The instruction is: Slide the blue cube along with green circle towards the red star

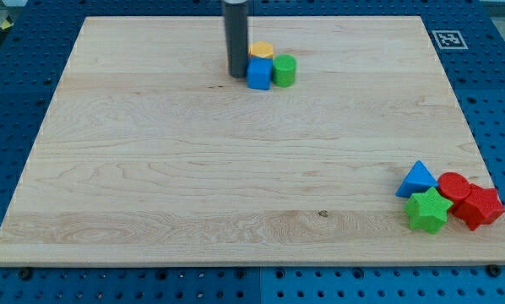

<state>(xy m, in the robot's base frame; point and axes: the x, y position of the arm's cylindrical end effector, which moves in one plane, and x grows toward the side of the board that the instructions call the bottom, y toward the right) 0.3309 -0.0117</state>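
Your blue cube point(258, 74) sits at the far side of the wooden board point(193, 186), a little right of its middle, with the green circle point(284, 71) touching its right face and an orange block point(262, 51), shape unclear, tucked just behind the two. My tip point(236, 74) stands just beside the blue cube's left face, so close you cannot tell if it touches; this rod carries no claw, so there is nothing wide, narrow or holding to report. The red star point(481, 208) lies well apart, at the near right corner, in a tight cluster: a red circle point(453, 187) against its left, a green star point(428, 210) nearer and further left, and a blue triangle point(416, 179) on the cluster's far left.
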